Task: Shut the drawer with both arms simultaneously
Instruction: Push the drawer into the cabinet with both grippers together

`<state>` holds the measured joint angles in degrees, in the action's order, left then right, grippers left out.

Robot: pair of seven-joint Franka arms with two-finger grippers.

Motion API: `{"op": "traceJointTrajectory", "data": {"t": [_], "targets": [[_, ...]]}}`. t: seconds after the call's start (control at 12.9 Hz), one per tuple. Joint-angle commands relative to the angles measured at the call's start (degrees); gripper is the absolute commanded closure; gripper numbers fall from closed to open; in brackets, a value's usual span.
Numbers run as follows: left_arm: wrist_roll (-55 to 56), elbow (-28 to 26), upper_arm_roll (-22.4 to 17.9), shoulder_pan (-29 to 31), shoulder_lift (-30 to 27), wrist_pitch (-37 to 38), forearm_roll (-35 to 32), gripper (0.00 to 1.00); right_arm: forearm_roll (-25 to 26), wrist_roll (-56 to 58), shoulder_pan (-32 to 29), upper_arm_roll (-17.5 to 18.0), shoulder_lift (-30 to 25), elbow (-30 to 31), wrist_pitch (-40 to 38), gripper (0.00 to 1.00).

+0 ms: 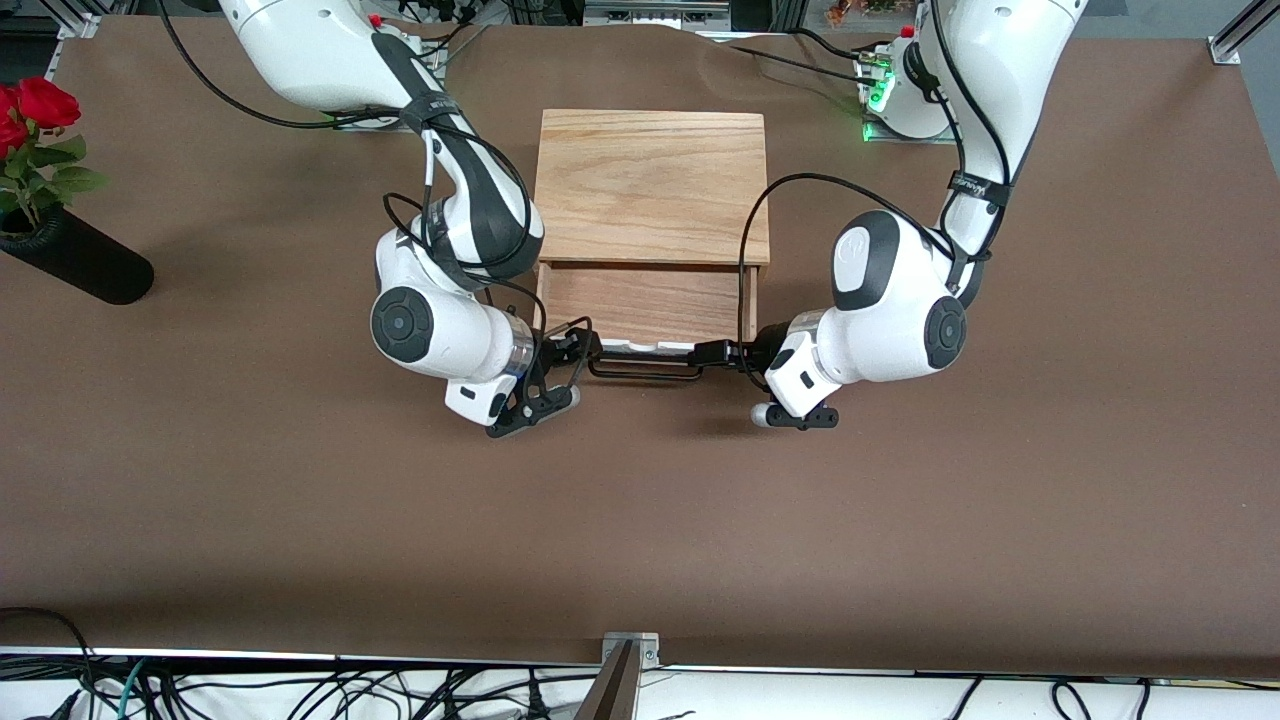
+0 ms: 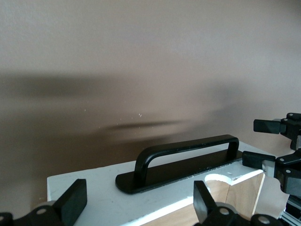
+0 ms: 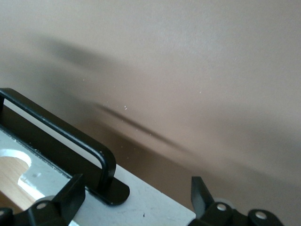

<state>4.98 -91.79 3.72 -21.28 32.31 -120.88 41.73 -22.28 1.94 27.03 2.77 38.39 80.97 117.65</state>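
Note:
The drawer (image 1: pixel 645 303) stands pulled out of the light oak box (image 1: pixel 652 185) toward the front camera, its wooden floor showing. Its white front panel (image 1: pixel 640 347) carries a thin black handle (image 1: pixel 640 370). My left gripper (image 1: pixel 716 352) is open at the panel's end toward the left arm, its fingers astride the panel (image 2: pixel 94 197) beside the handle (image 2: pixel 186 155). My right gripper (image 1: pixel 584 349) is open at the panel's other end, astride the panel corner (image 3: pixel 150 207) next to the handle foot (image 3: pixel 110 190). Neither gripper holds anything. The right gripper also shows in the left wrist view (image 2: pixel 282 146).
A black vase (image 1: pixel 80 262) with red roses (image 1: pixel 40 105) lies toward the right arm's end of the table. A metal camera mount (image 1: pixel 625 660) sits at the table edge nearest the front camera. Brown table surface (image 1: pixel 640 520) spreads in front of the drawer.

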Motion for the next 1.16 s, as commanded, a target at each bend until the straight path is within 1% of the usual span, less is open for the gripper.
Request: {"op": "traceJointTrajectory", "data": {"t": [0.0,0.15,0.39,0.54,0.7,1.08], "targets": [[-0.15,-1.54,-0.03,-0.43,-0.32,6.17,-2.95,0.00,-0.93,0.08,0.66,-0.13,0.10,-0.37,-4.96,0.00],[-0.14,-1.54,-0.03,-0.43,-0.32,7.67,-3.94,0.00,-1.01,0.08,0.74,-0.13,0.10,-0.37,-7.51,0.00],[-0.14,-2.95,-0.12,-0.43,-0.50,9.16,-4.02,0.00,-1.10,-0.10,1.88,-0.13,0.10,-0.29,-11.11,0.00],[-0.32,-2.86,-0.29,-0.43,-0.85,12.93,-5.33,0.00,-1.10,-0.19,2.33,-0.13,0.10,-0.29,-14.45,0.00],[-0.32,-2.78,-0.12,-0.34,-1.73,16.44,-10.07,0.00,-1.10,-0.27,2.94,-0.13,0.19,-0.29,-16.30,0.00],[-0.32,-2.69,0.06,-0.25,-2.52,22.60,-10.26,0.00,-1.10,-0.19,3.91,-0.13,0.19,-0.29,-22.27,0.00]]}}
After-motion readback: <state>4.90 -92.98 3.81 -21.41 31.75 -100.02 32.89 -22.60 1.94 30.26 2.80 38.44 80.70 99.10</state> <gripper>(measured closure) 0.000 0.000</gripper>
